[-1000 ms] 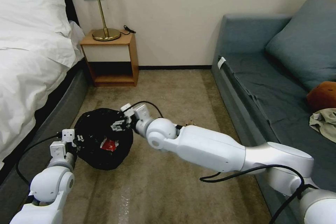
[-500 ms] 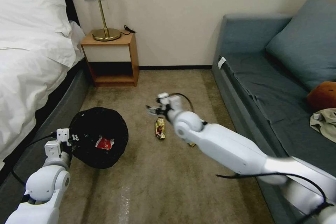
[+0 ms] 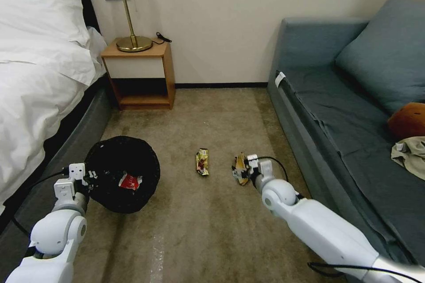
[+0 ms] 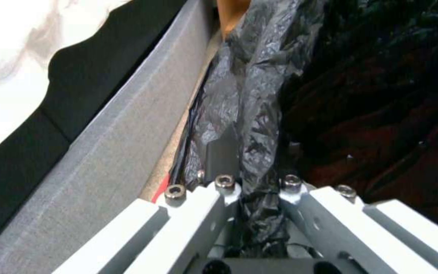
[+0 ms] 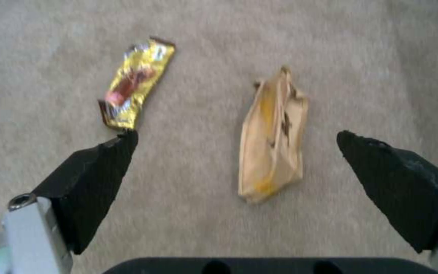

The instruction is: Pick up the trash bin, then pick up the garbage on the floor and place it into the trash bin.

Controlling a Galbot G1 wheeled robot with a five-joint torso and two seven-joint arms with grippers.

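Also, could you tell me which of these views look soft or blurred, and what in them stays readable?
Head view: sharp, evenly lit; the trash bin and gold-brown wrapper read clearly. Right wrist view: soft throughout, the crumpled brown paper smeared, yet the right gripper shows open fingers. Left wrist view: soft, dark on the bag side, with the left gripper clamped on the black liner.

Beige carpet [image 3: 212, 230]; white bed [image 3: 35, 75], nightstand [image 3: 139, 75] with lamp [image 3: 126, 9], grey-blue sofa [image 3: 354, 110], probably fabric.
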